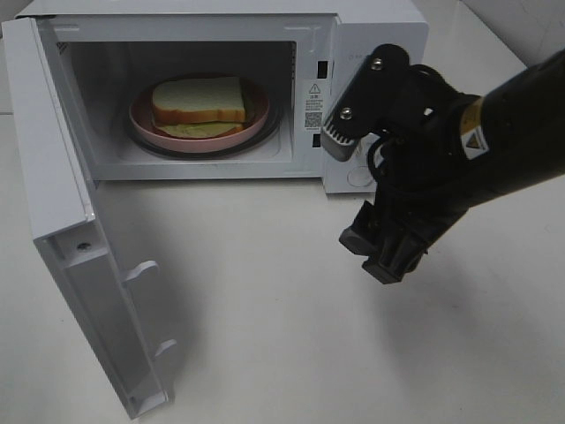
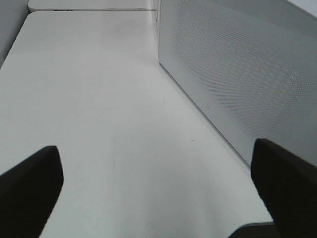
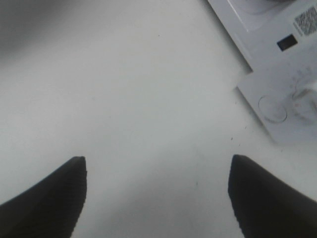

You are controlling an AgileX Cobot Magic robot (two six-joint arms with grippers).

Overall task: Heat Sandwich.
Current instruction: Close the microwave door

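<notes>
The sandwich (image 1: 199, 103), thick white bread with tan crust and pale filling, lies on a round pink plate (image 1: 146, 125) inside the open microwave (image 1: 375, 35). In the exterior view my right gripper (image 1: 375, 252) hangs open over the table in front of the microwave's control panel, well to the right of the sandwich and holding nothing. The right wrist view shows its two dark fingers (image 3: 49, 198) spread over bare table, with the control panel (image 3: 287, 104) beyond. My left gripper (image 2: 154, 146) is open and empty beside the microwave's open door; it is outside the exterior view.
The microwave door (image 1: 79, 265) stands swung wide open toward the front left, reaching near the table's front edge. White tabletop (image 1: 282, 336) stretches in front of the oven cavity. A table edge (image 2: 89, 9) shows far off in the left wrist view.
</notes>
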